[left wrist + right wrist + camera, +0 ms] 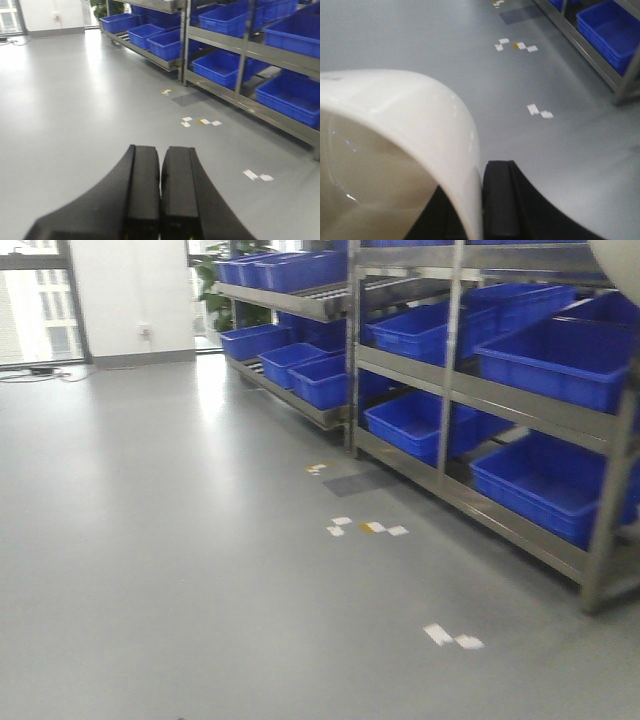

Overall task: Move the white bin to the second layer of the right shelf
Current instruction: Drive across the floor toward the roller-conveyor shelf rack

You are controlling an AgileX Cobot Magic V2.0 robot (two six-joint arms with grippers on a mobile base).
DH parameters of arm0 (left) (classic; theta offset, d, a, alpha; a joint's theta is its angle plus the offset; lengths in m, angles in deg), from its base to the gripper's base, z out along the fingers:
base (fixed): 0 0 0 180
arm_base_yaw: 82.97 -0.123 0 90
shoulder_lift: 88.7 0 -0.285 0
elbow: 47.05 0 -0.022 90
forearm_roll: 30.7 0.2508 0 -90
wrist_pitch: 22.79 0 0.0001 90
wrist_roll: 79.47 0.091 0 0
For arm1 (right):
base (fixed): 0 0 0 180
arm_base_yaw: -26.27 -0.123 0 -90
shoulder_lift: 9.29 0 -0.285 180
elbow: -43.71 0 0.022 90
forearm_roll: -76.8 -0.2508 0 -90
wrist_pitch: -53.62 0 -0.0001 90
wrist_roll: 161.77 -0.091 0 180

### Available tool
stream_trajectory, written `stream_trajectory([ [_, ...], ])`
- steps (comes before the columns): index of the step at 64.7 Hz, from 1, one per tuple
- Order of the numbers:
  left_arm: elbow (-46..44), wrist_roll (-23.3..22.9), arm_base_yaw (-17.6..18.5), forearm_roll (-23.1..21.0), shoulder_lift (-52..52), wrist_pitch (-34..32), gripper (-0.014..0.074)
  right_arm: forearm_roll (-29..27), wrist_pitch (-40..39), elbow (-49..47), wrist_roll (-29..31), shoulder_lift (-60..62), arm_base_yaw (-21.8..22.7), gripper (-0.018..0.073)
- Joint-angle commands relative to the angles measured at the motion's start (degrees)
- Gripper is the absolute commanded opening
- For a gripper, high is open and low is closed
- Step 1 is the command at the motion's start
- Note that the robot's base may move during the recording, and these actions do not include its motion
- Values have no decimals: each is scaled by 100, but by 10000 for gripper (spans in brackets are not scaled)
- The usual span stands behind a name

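Note:
The white bin (pixel 410 110) fills the left of the right wrist view, glossy and cream-white, held above the grey floor. My right gripper (pixel 479 175) is shut on the bin's wall, with one black finger (pixel 497 195) outside it and the other inside. A corner of the bin (pixel 618 254) shows at the top right of the front view. My left gripper (pixel 160 150) is shut with nothing in it, its pads pressed together over bare floor. I cannot tell which rack level is the right shelf second layer.
Steel racks (pixel 452 390) loaded with blue crates (pixel 560 360) run along the right side. Another rack (pixel 300 302) with more blue crates stands farther back. White and yellow tape marks (pixel 368 528) dot the grey floor. A window and wall lie at the far left.

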Motion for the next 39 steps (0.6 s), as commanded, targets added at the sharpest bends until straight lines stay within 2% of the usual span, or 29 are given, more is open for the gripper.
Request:
stream_trajectory([
  [1, 156, -42, 38, 0, -83, -495, 85, 26, -507, -173, -5, -22, 34, 58],
  [39, 156, -42, 38, 0, -83, -495, 85, 26, -507, -173, -5, -22, 34, 58],
])
